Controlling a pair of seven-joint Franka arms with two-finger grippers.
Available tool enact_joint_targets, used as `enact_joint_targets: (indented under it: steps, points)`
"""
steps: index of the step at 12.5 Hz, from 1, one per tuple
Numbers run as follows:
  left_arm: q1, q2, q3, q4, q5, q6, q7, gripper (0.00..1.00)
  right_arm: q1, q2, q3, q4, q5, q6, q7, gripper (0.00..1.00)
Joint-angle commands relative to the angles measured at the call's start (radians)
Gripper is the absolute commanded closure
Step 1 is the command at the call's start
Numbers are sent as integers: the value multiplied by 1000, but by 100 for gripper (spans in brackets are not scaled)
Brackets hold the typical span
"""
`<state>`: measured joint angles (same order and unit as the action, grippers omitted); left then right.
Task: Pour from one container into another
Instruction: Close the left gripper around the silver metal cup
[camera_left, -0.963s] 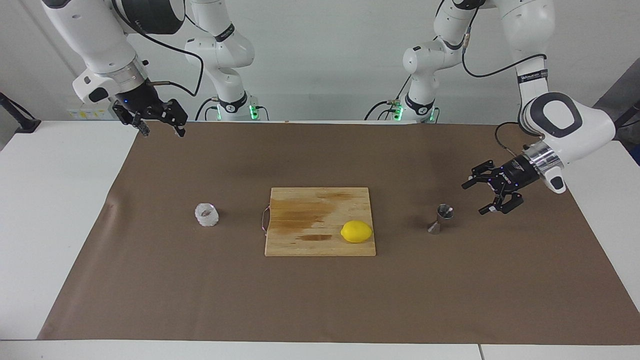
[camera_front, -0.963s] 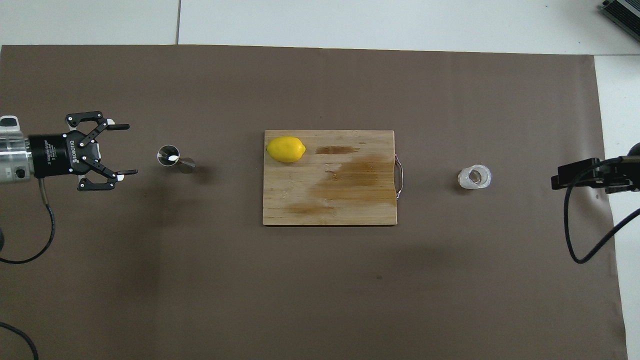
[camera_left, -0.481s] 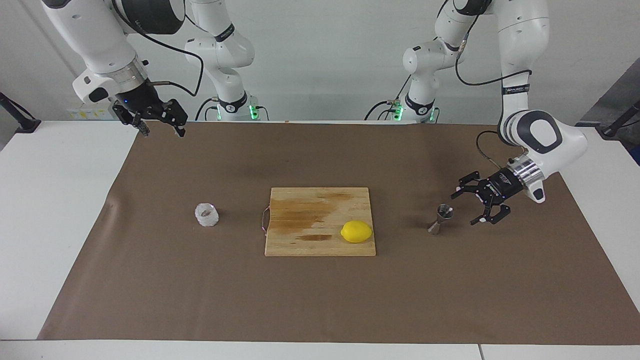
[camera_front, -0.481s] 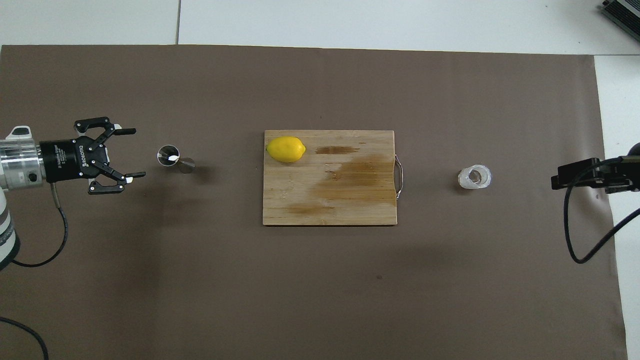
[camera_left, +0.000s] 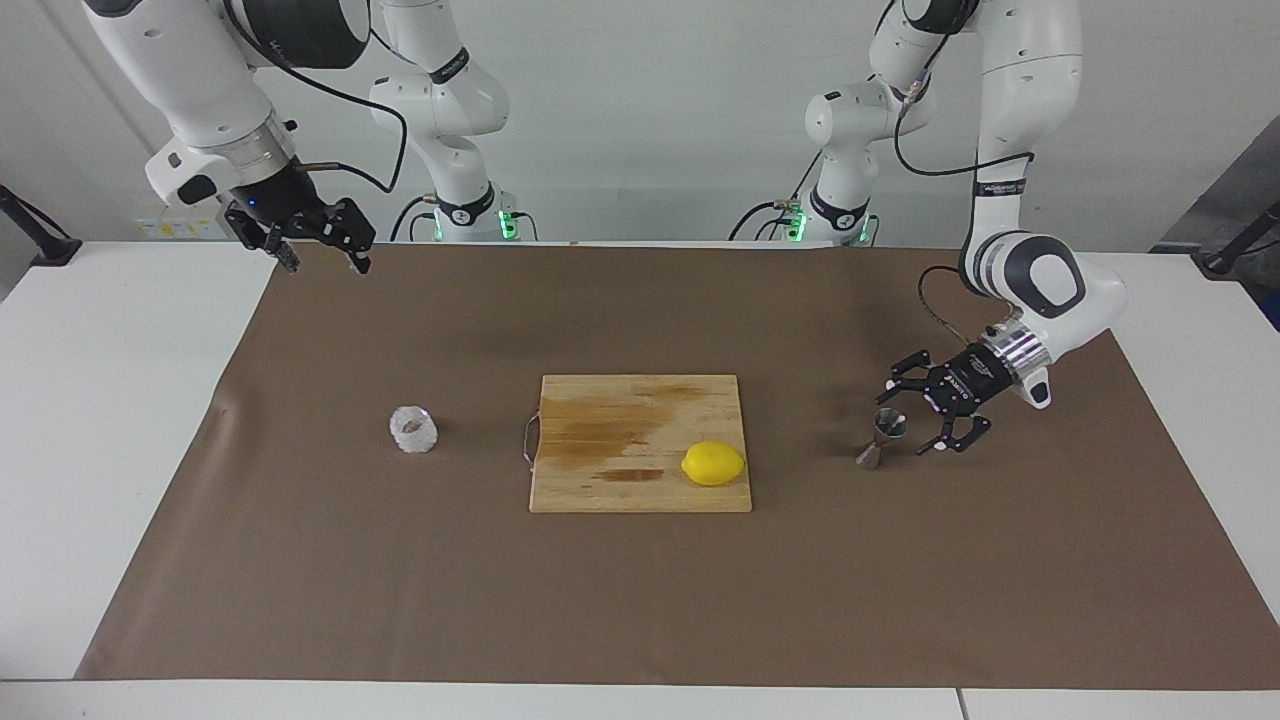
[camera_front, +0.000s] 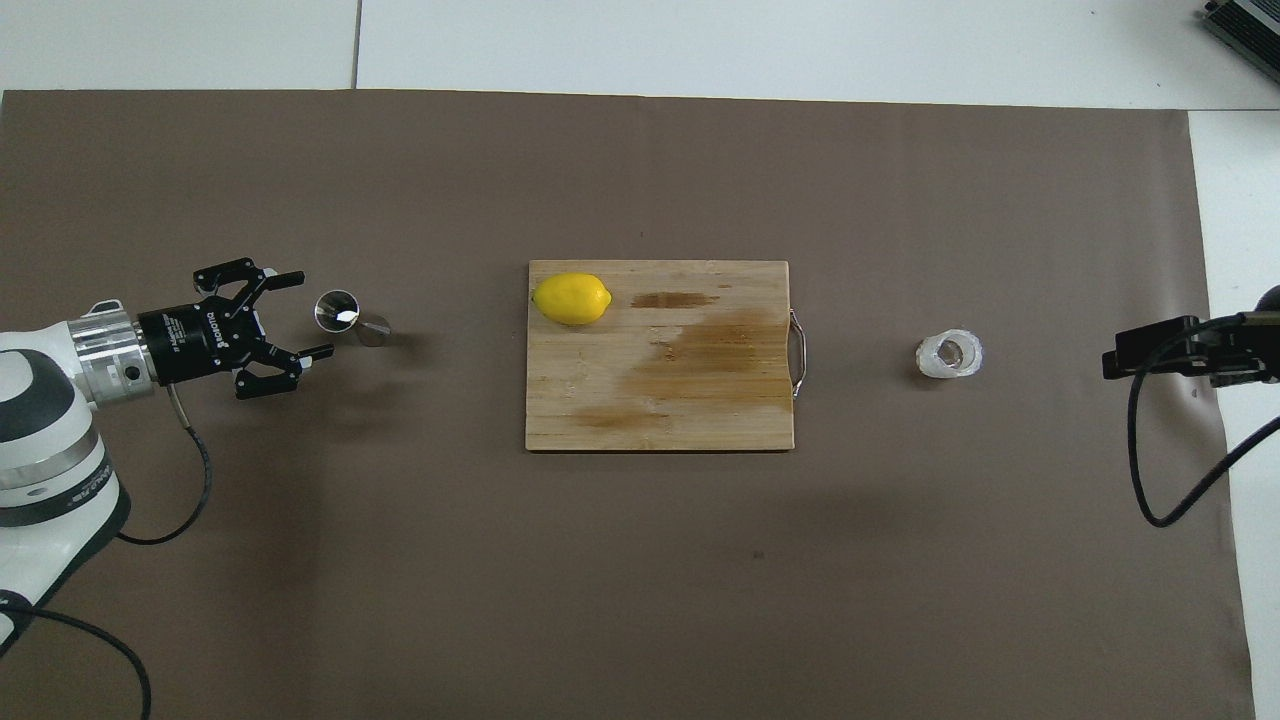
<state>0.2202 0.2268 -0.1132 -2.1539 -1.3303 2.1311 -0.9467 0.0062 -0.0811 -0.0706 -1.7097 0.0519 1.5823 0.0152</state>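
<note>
Now we judge the reach step: left tool (camera_left: 912, 417) spread wide just beside the jigger (camera_left: 882, 438) standing on the counter (camera_left: 640, 600), next needing closure round it; right tool (camera_left: 318, 245) waits, open, well apart from the cup (camera_left: 413, 429).

right gripper (camera_front: 1150, 360): cut off by overhead edge, my fingers hidden
jigger (camera_left: 884, 437): contents too small to tell

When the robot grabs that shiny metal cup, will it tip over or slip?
Quite possibly. The jigger stands on a small foot with a narrow waist, so a sideways nudge from the open left end effector could topple it. Its polished steel looks slippery, and it looks stiff, so it shouldn't squash.
</note>
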Motion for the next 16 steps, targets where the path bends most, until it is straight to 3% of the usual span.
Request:
enact_joint_targets:
  steps: [1,12,14,16]
  points:
    - [-18,-26,6,-29,-38,20,-6,0,-11,9,8,16,11,-15,5,0]
    - [-19,-29,4,-29,-64,7,5,0,-11,7,8,16,11,-15,5,0]
    - [-19,-29,4,-29,-64,7,5,10,-11,8,8,16,11,-13,5,0]
    - [-18,-29,4,-29,-64,7,5,32,-11,9,8,16,11,-15,5,0]
